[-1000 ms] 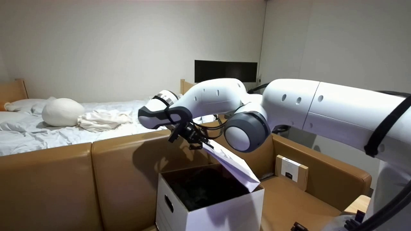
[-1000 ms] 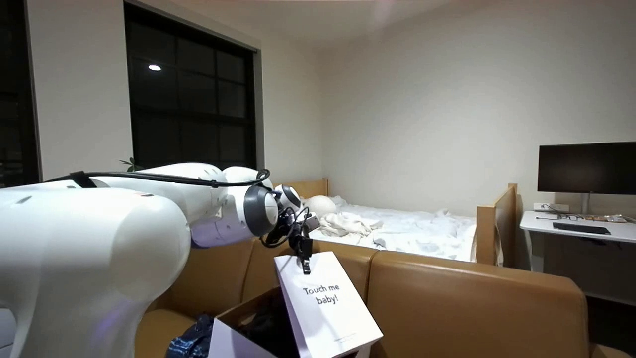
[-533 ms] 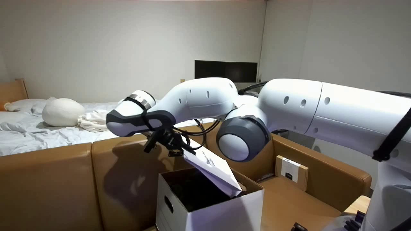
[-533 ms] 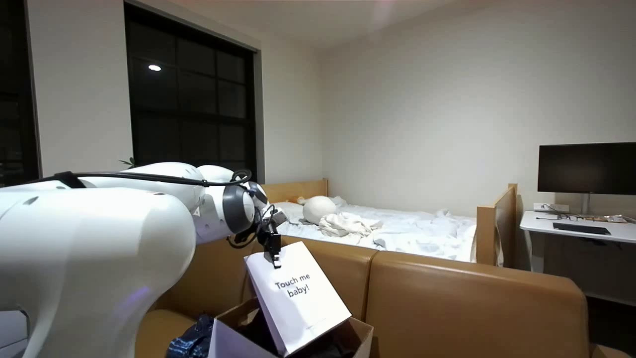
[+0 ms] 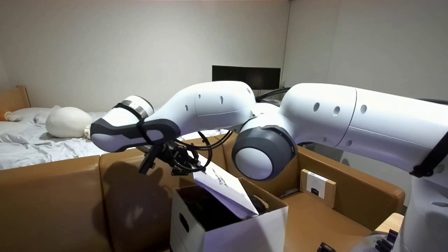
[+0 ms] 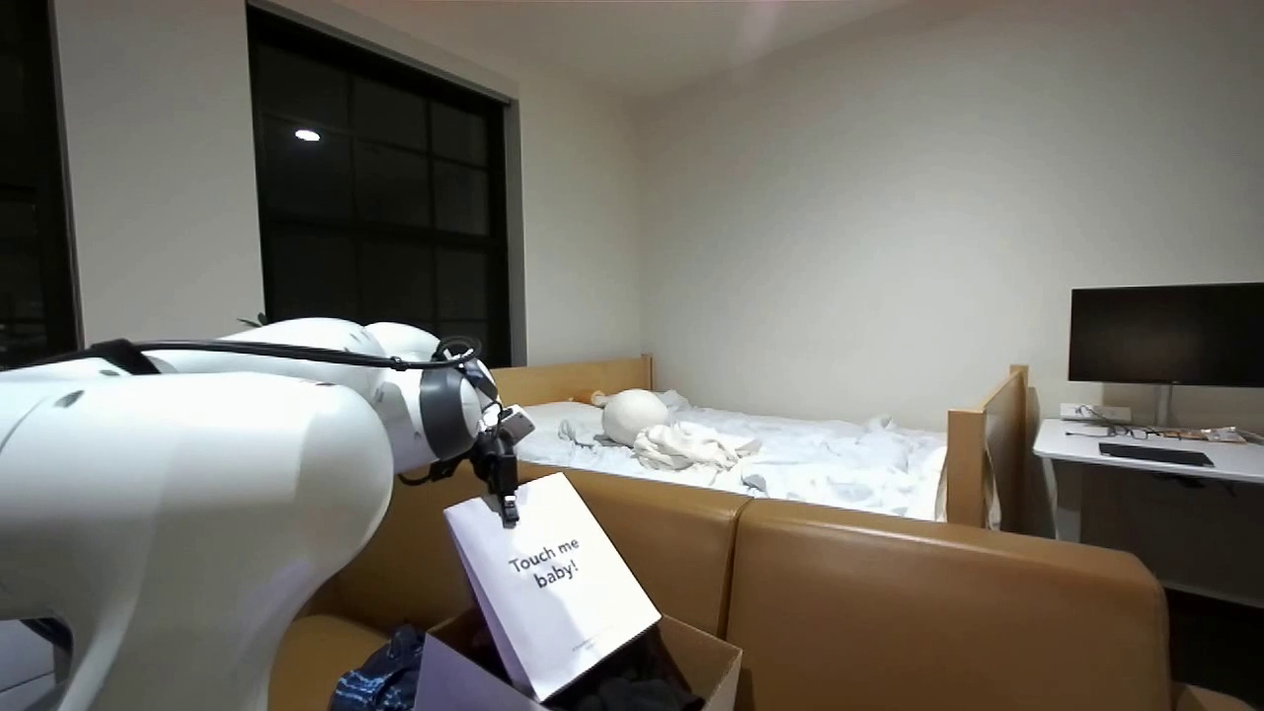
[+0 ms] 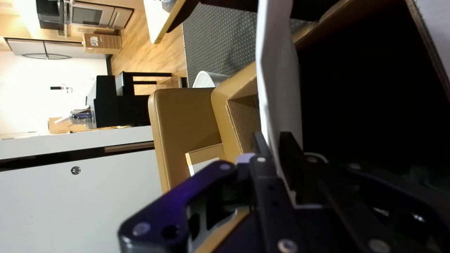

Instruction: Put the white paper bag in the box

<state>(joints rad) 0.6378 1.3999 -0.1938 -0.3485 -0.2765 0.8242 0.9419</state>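
In an exterior view, the gripper (image 5: 199, 166) had its jaws just opening around the upper edge of the white paper bag (image 5: 224, 187). The bag slanted from them toward four o'clock, its lower end over the mouth of the white box (image 5: 241, 232); I could not tell whether it touched the near rim. The box stood by the backrest of a brown sofa (image 5: 52, 199). From the box, a labelled parcel (image 5: 317, 188) stood between two and three o'clock, and a white rounded object (image 5: 68, 122) rested on the bed (image 5: 45, 150) at ten.

In an exterior view, the gripper was at eleven o'clock from the bag's dark lettering (image 6: 543, 563), "Touch me baby!" Dark contents (image 6: 637, 693) of the box showed just beside the bag's lower edge, at five. A dark blue patterned item (image 6: 380, 676) lay just outside the box at nine, and a white desk (image 6: 1062, 447) stood well apart, near three.

In the wrist view, the bag ran down from twelve o'clock between the jaws, which stood slightly apart around it. The box's dark inside lay toward two, and a wood floor (image 7: 140, 56) showed at ten.
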